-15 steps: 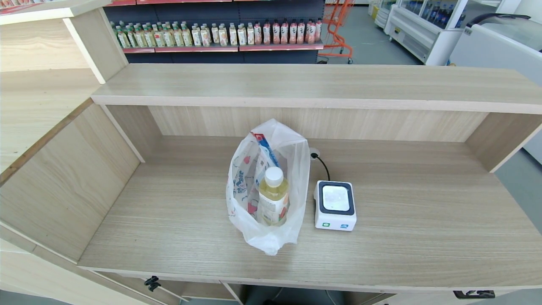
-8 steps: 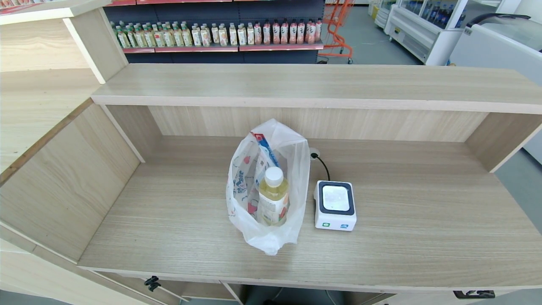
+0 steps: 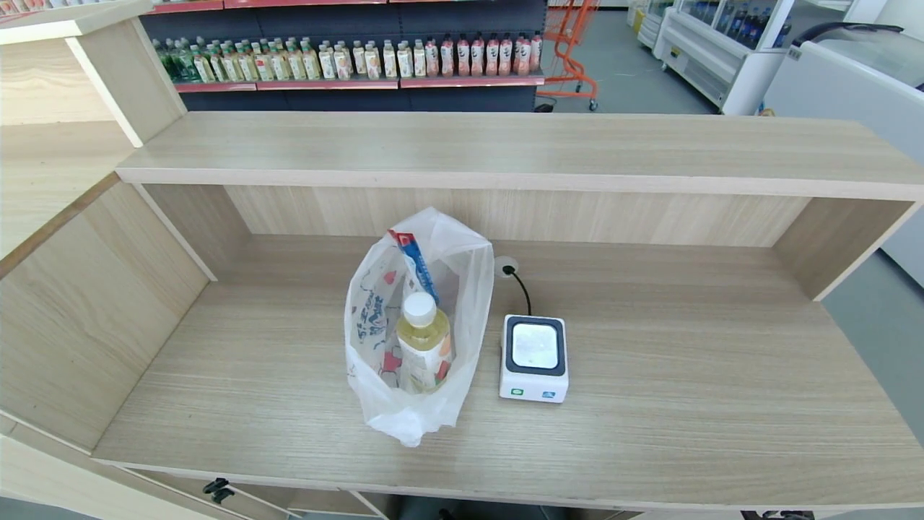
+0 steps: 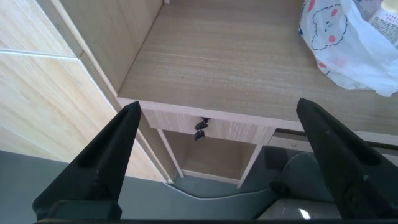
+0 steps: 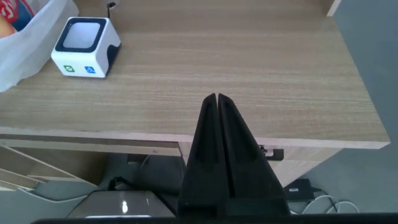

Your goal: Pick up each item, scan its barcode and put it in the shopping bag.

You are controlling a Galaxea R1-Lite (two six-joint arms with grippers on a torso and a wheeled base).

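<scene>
A translucent white shopping bag [image 3: 375, 318] stands on the wooden counter [image 3: 650, 390]. Inside it are a yellow drink bottle [image 3: 423, 347] with a white cap and a tall packet with a red and blue top [image 3: 414, 263]. Right beside the bag sits the white barcode scanner [image 3: 534, 357] with its glass window facing up and a black cable running back. My left gripper [image 4: 217, 112] is open, held above and in front of the counter's front edge, with the bag [image 4: 348, 46] farther off. My right gripper [image 5: 216, 98] is shut with nothing in it, also in front of the counter edge, with the scanner [image 5: 85, 46] beyond it.
A raised wooden ledge [image 3: 505, 148] spans the counter's back and side walls [image 3: 86, 318] close it in left and right. Drawer handles [image 4: 200, 129] [image 5: 271, 153] sit under the front edge. Shop shelves with bottles [image 3: 346, 61] and freezers [image 3: 722, 43] stand behind.
The whole head view has shifted, so the bag and scanner appear farther left in the picture; the camera moved, not the things.
</scene>
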